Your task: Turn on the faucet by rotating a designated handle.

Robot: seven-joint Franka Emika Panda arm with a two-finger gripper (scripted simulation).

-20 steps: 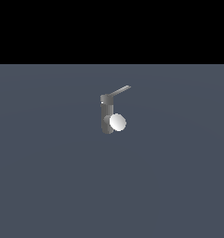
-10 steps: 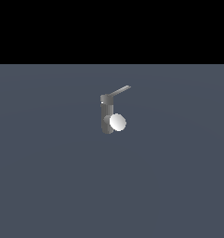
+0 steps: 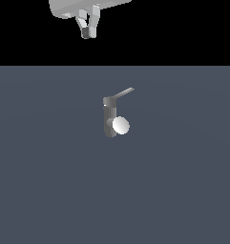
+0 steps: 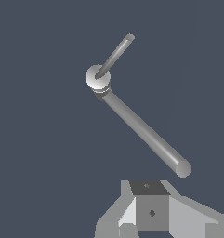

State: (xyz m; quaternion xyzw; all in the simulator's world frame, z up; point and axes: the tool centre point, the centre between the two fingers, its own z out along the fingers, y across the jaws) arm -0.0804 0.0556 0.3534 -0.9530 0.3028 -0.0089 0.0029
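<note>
The faucet [image 3: 109, 119] is a small dark grey upright post on the floor, with a long straight spout ending in a white round disc [image 3: 120, 125]. The handle [image 3: 122, 93], a thin light grey lever, runs from the post's top up toward the exterior view's right. My gripper [image 3: 88, 34] hangs high above the faucet, a little toward the exterior view's left, touching nothing. Its fingers meet at the tips and hold nothing. The wrist view shows the faucet [image 4: 141, 130] from above, with the handle [image 4: 115, 53] beyond a white round part, and my fingers [image 4: 132, 218] at the picture's edge.
A plain grey-blue floor [image 3: 49, 190] lies all around the faucet. Behind it the background is black. Part of my white arm [image 3: 78, 5] shows at the top edge of the exterior view.
My gripper and part of the arm have come into the exterior view at the top, where nothing showed before. The faucet and its handle have not moved.
</note>
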